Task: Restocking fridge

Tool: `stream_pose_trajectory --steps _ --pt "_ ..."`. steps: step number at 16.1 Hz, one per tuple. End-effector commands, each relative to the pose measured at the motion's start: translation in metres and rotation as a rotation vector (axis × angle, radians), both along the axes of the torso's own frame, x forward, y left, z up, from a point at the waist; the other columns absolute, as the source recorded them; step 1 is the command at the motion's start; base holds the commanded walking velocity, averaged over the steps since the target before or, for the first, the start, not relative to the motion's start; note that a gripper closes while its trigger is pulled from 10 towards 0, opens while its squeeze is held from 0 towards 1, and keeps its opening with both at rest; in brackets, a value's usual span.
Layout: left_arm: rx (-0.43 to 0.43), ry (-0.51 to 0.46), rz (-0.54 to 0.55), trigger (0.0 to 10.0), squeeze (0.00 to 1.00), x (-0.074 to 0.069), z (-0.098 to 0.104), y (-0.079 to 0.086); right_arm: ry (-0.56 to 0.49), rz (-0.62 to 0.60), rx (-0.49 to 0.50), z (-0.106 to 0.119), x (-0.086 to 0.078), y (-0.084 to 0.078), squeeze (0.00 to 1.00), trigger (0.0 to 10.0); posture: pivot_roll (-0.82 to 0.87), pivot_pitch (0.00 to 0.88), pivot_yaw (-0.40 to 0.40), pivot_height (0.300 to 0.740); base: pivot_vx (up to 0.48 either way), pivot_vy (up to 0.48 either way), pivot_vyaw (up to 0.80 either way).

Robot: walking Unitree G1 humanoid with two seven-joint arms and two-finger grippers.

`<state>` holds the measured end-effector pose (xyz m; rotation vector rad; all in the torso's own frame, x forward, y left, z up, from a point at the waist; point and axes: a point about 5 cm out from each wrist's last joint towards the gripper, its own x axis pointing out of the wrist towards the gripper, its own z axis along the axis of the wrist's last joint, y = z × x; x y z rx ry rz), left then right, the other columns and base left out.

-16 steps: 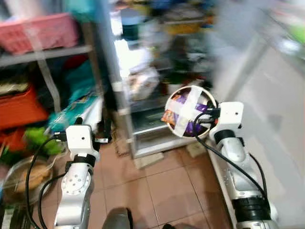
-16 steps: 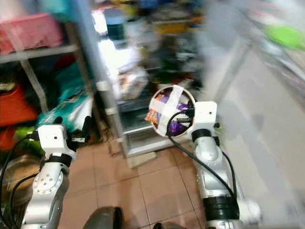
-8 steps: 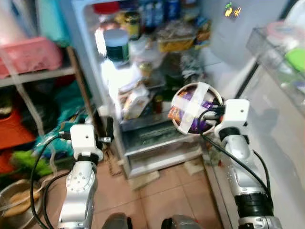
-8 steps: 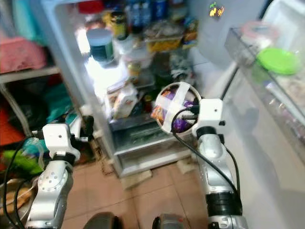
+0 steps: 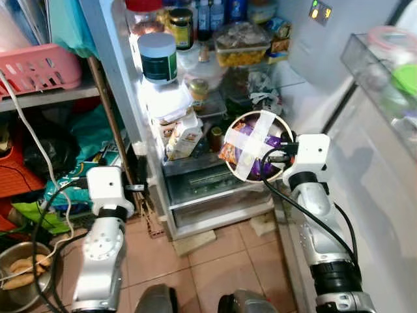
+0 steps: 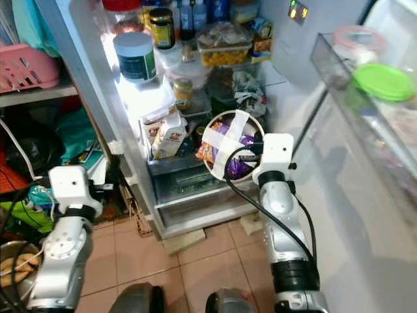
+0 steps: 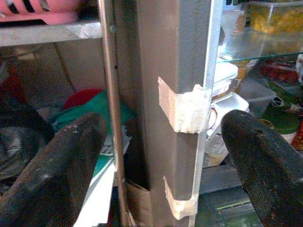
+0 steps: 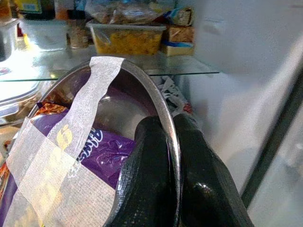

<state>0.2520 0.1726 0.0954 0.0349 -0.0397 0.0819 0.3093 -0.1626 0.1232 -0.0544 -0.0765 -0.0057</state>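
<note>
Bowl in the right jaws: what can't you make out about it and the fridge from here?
- Bowl: contents beyond purple and orange packets, covered by crossed tape, eye views.
- Bowl's underside: turned away, hidden by the bowl itself.
- Fridge lower drawers: contents unreadable behind frosted fronts.
- Top shelf: cut off by the frame edge.

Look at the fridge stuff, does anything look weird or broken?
Yes. The bowl in the right pincer has snack packets held in by a cross of white tape instead of a lid. The fridge edge is patched with tape too, like a repair. Nothing looks spilled.
</note>
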Motion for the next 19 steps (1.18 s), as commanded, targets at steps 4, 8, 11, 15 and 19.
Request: stream_pose_trajectory --steps 4,8,11,15,19 --pt "-0.003 0.020 0.000 10.0 0.00 0.000 -0.004 0.000 -0.028 -0.015 -0.004 0.005 0.002 -0.006 0.00 10.0 0.07 0.087 0.001 0.740 0.000 -0.471 0.00" --pt "0.000 0.022 0.008 10.0 0.00 0.000 -0.004 0.001 -0.026 -0.013 -0.001 0.003 0.002 -0.005 0.00 10.0 0.07 0.086 0.004 0.740 0.000 -0.218 0.00" --pt "0.003 0.022 0.015 10.0 0.00 0.001 -0.004 0.001 -0.026 -0.013 -0.002 0.003 0.002 -0.006 0.00 10.0 0.07 0.084 0.003 0.740 0.000 0.000 0.00" --pt "0.000 0.016 0.029 10.0 0.00 0.002 -0.003 0.003 -0.028 -0.005 0.003 0.003 0.003 -0.005 0.00 10.0 0.07 0.085 0.004 0.740 0.000 0.000 0.00" --pt "-0.011 0.005 0.020 10.0 0.00 0.002 -0.002 0.002 -0.016 0.080 0.031 0.000 0.000 0.009 0.00 10.0 0.07 0.087 0.004 0.740 0.000 0.000 0.00"
